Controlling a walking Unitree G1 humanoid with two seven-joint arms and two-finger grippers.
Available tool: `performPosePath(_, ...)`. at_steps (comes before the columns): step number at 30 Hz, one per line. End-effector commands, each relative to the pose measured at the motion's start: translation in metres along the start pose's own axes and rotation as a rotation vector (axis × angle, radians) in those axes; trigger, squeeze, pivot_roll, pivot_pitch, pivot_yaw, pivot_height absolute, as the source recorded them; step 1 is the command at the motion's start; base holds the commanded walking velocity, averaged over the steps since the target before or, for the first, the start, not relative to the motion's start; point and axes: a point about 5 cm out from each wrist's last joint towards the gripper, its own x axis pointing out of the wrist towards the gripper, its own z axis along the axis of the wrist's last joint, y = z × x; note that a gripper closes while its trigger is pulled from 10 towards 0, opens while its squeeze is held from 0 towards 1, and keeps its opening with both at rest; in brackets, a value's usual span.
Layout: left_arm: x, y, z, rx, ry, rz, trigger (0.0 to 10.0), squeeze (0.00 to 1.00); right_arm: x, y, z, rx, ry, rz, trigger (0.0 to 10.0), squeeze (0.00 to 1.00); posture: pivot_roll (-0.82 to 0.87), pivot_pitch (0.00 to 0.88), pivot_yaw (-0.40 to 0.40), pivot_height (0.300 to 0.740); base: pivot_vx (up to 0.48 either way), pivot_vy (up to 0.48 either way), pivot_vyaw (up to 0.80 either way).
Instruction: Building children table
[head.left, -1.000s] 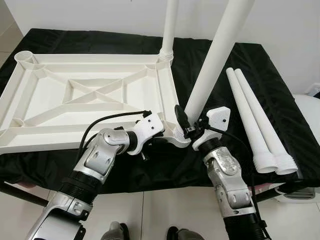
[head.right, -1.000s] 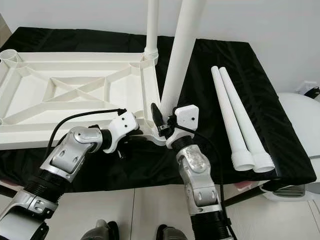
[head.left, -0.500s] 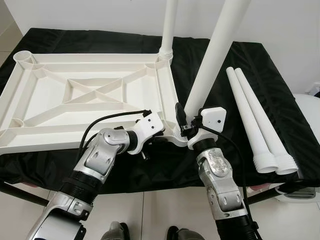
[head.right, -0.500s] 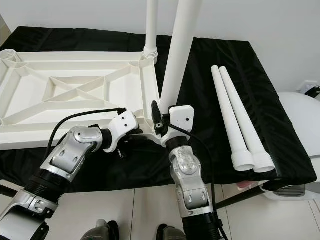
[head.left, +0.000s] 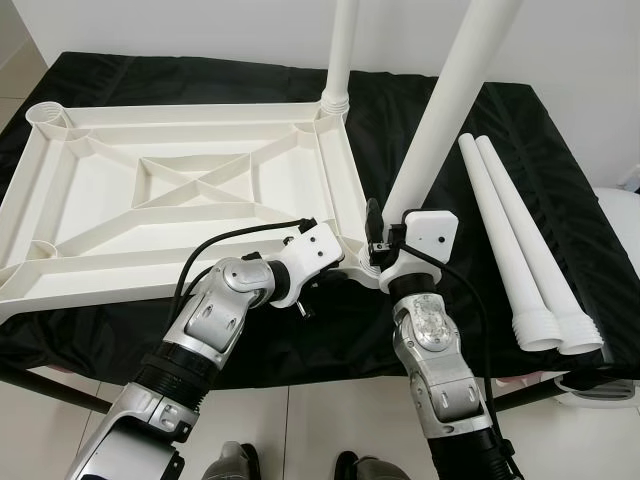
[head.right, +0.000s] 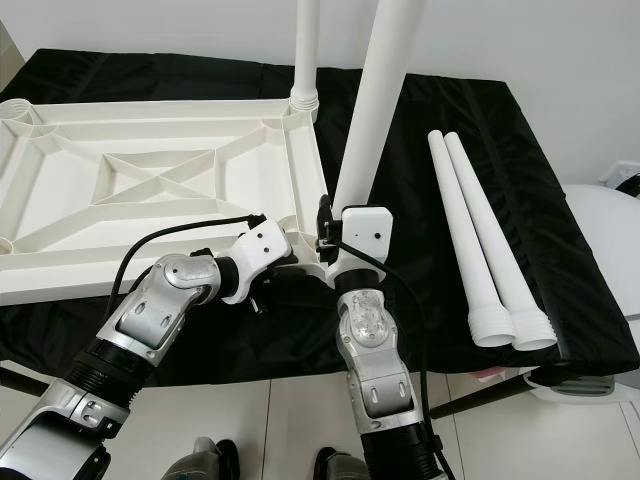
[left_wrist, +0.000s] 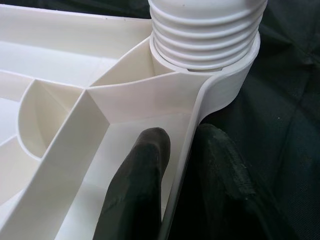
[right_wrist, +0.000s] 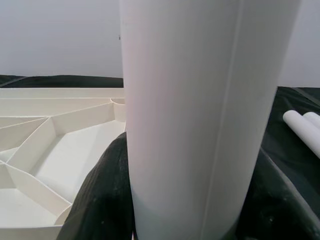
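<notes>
Your right gripper (right_wrist: 180, 220) is closed around the lower part of a white table leg (head.left: 440, 120), one black finger (right_wrist: 100, 195) pressed on each side of it. The leg stands nearly upright, leaning a little, with its ribbed end (left_wrist: 205, 30) seated in the near right corner socket (left_wrist: 225, 80) of the table top (head.left: 100, 200). Your left gripper (left_wrist: 182, 165) pinches the table top's side wall just beside that corner, one finger (left_wrist: 140, 190) inside the frame and the other outside against the black cloth (head.left: 250, 330). The table top lies upside down on the cloth-covered surface, its crossed ribs facing up. A second leg (head.left: 340, 50) already stands upright in the far right corner socket. Two more legs (head.left: 520, 240) lie side by side on the cloth to your right, touching each other, their ribbed ends toward you, well apart from the table top.
</notes>
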Motion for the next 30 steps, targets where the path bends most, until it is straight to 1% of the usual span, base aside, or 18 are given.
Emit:
performPosePath(1, -0.006, 0.004, 0.008, 0.041, -0.027, 0.008, 10.0, 0.0, -0.016, -0.016, -0.045, -0.026, 0.255, -0.17, 10.0, 0.0, -0.06, 0.166, -0.019, 0.74, 0.0, 0.0, 0.0)
performPosePath(8, -0.005, 0.003, 0.008, 0.043, -0.027, 0.01, 10.0, 0.0, -0.017, -0.019, -0.045, -0.03, 0.27, -0.22, 10.0, 0.0, -0.06, 0.162, -0.023, 0.74, 0.0, 0.0, 0.0)
performPosePath(11, -0.005, 0.002, 0.008, 0.043, -0.028, 0.008, 10.0, 0.0, -0.016, -0.028, -0.044, -0.054, 0.267, -0.309, 10.0, 0.0, -0.06, 0.158, -0.025, 0.74, 0.0, 0.0, 0.0)
performPosePath(14, -0.005, 0.001, 0.008, 0.044, -0.029, 0.007, 10.0, 0.0, -0.016, -0.032, -0.044, -0.069, 0.263, -0.344, 10.0, 0.0, -0.06, 0.158, -0.025, 0.74, 0.0, 0.0, 0.0)
performPosePath(16, -0.004, 0.001, 0.008, 0.044, -0.031, 0.008, 10.0, 0.0, -0.016, -0.04, -0.048, -0.088, 0.273, -0.398, 10.0, 0.0, -0.05, 0.154, -0.026, 0.74, 0.0, 0.0, 0.0)
performPosePath(18, -0.004, 0.001, 0.009, 0.042, -0.032, 0.009, 10.0, 0.0, -0.016, -0.045, -0.051, -0.105, 0.277, -0.432, 10.0, 0.0, -0.05, 0.154, -0.026, 0.74, 0.0, 0.0, 0.0)
performPosePath(22, -0.004, 0.001, 0.009, 0.042, -0.031, 0.01, 10.0, 0.0, -0.011, -0.044, -0.053, -0.119, 0.278, -0.448, 10.0, 0.0, -0.05, 0.157, -0.025, 0.74, 0.0, 0.0, 0.0)
performPosePath(27, -0.005, 0.003, 0.009, 0.043, -0.031, 0.015, 10.0, 0.0, -0.009, -0.039, -0.051, -0.092, 0.27, -0.416, 10.0, 0.0, -0.05, 0.159, -0.024, 0.74, 0.0, 0.0, 0.0)
performPosePath(30, -0.006, 0.004, 0.009, 0.043, -0.029, 0.021, 10.0, 0.0, -0.009, -0.039, -0.051, -0.09, 0.265, -0.405, 10.0, 0.0, -0.05, 0.16, -0.024, 0.74, 0.0, 0.0, 0.0)
